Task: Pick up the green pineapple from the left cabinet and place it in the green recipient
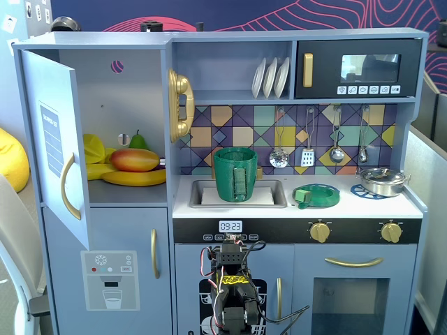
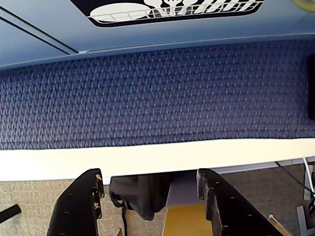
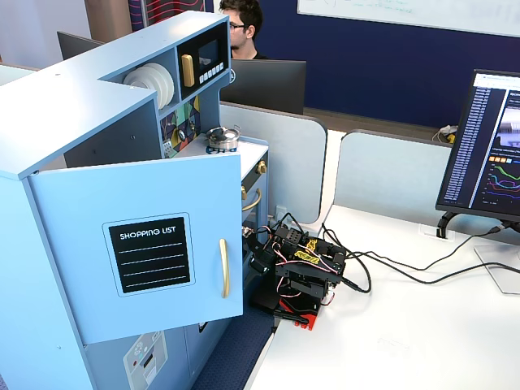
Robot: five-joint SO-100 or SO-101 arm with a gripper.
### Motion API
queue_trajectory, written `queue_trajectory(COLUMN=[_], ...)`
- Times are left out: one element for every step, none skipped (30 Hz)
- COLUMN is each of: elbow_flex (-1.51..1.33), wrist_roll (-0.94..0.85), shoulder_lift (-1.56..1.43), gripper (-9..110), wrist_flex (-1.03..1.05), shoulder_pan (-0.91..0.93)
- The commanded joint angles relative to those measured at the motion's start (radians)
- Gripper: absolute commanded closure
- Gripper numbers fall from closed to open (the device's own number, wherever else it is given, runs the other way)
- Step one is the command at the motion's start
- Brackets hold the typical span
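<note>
Hanging folded, tool [image 2: 150, 189] wide open | grips nothing | over blue mat [image 2: 157, 93] | left cabinet [image 1: 115, 125] door open

You've got a mango [image 1: 135, 160] lying on a banana [image 1: 137, 178] at middle left of a fixed view, with a green pear [image 1: 138, 142] poking up behind them. White plates [image 1: 271, 77] stand on the shelf at top center, next to the black microwave [image 1: 358, 68]. Utensils [image 1: 308, 149] hang along the tiled backsplash. A flat green-and-blue dish [image 1: 316, 195] sits right of the sink [image 1: 276, 187], and a silver pot [image 1: 382, 181] is at far right. In another fixed view, a monitor [image 3: 489, 146] stands at the right edge on the white desk [image 3: 422, 333].
</note>
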State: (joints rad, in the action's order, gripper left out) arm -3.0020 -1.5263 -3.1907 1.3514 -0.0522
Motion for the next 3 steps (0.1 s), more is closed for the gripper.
queue_trajectory(elbow_flex=[0.005, 0.005, 0.005], wrist_roll=[0.015, 0.015, 0.014], shoulder_lift=[0.014, 0.014, 0.014], gripper=[85, 85, 85], wrist_flex=[0.181, 0.181, 0.181], shoulder_pan=[0.015, 0.015, 0.015])
